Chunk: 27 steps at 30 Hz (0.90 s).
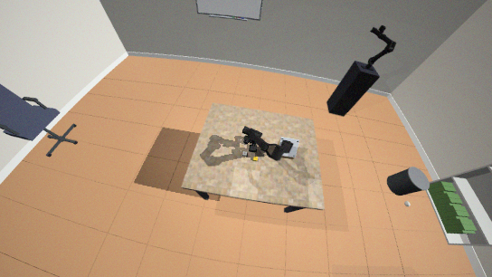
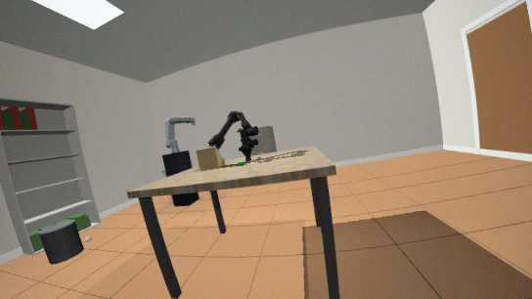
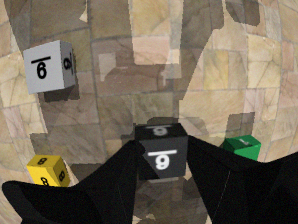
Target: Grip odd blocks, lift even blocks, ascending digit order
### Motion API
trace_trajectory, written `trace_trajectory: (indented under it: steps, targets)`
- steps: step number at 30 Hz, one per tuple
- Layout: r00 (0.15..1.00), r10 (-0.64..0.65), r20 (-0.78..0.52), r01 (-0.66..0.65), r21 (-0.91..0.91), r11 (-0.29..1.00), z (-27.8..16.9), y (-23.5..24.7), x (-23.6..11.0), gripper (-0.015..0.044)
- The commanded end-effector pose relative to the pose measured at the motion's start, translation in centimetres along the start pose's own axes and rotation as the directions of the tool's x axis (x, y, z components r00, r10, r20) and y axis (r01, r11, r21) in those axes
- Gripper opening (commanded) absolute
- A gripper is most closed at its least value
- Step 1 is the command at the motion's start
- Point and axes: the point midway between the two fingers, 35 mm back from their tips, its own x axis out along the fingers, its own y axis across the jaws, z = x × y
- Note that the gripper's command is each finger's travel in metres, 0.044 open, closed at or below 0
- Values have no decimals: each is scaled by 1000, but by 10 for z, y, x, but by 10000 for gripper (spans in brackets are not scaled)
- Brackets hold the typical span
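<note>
While gripper (image 3: 160, 192) clamps black block (image 3: 160, 151), underlined digit reading 6 or 9 unclear to us; we judge next: lift slightly if even, else release.

grey walls (image 2: 293, 93) close the room in under a darker ceiling with one bright light panel (image 2: 78, 11). the floor (image 1: 113, 235) is laid in orange-tan tiles, with the table's shadow (image 2: 416, 259) beside it. the table (image 2: 288, 172) has a mottled stone-look top on dark legs. a grey bookshelf (image 2: 41, 161) stands against the left wall, red books on its top shelf, green boxes at its foot. a dark round bin (image 2: 61, 240) sits near it. a whiteboard (image 1: 229, 8) hangs on the far wall, and a blue office chair (image 1: 23, 119) stands well apart. a brown door in a white frame takes up part of the right wall.
</note>
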Motion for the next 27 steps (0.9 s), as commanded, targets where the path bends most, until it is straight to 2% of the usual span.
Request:
trace_trajectory:
  steps: [1, 19, 27]
  targets:
    - [1000, -2, -2, 2, 0, 1000, -1, 0, 4, 120]
    - [1000, -2, -3, 2, 0, 1000, -1, 0, 14, 120]
    - [1000, -2, -3, 2, 0, 1000, -1, 0, 14, 330]
